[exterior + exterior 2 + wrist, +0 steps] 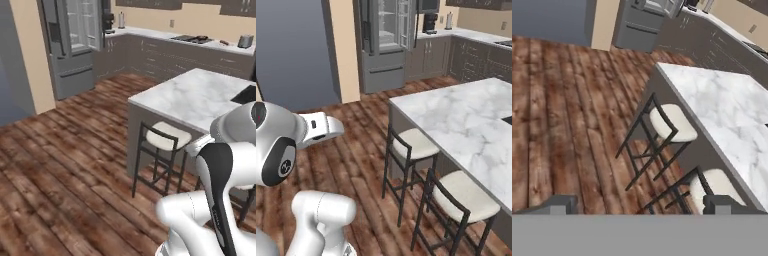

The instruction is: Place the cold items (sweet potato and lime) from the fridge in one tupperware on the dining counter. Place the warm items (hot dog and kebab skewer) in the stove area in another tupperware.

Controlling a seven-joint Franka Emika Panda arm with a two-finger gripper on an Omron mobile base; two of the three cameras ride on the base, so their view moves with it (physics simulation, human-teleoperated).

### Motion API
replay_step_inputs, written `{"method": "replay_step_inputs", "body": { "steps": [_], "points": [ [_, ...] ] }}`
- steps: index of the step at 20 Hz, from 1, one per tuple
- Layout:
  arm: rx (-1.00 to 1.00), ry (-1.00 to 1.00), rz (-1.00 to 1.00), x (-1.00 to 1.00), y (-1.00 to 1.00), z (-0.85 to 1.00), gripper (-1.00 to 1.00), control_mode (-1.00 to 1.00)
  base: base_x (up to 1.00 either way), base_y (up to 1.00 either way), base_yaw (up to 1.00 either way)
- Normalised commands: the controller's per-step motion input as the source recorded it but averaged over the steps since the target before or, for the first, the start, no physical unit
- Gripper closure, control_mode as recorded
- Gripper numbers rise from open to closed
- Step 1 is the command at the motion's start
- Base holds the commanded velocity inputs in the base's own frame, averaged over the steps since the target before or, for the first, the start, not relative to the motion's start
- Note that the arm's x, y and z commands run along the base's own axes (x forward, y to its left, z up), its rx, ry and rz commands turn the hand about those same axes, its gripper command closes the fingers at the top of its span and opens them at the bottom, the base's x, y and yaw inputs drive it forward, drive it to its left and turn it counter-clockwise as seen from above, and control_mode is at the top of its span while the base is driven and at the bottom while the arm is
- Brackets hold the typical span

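- Arm folded close above the base; gripper [639, 204] looks down over the wood floor [60, 165], fingers spread wide apart and holding nothing.
- Dining counter [466, 120]: white marble slab at right, two cushioned stools [411, 145] tucked along its near edge.
- Fridge [72, 45]: doors open, against the far wall.
- Stove area [192, 39]: far counter beyond the slab.

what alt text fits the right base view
A white marble dining counter runs along the right with two cushioned bar stools tucked beside it on wood flooring. Behind stands a grey steel fridge, doors open; the robot's white arm is at left.
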Motion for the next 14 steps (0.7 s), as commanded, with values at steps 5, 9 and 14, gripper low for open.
{"method": "replay_step_inputs", "body": {
  "steps": [5, 9, 14],
  "points": [
    [0.00, 0.00, 0.00, 0.00, 0.00, 0.00, -1.00, 1.00, 1.00, 0.70, 0.00],
    [0.00, 0.00, 0.00, 0.00, 0.00, 0.00, -1.00, 1.00, 1.00, 0.56, -0.04],
    [0.00, 0.00, 0.00, 0.00, 0.00, 0.00, -1.00, 1.00, 1.00, 0.48, -0.03]
  ]
}}
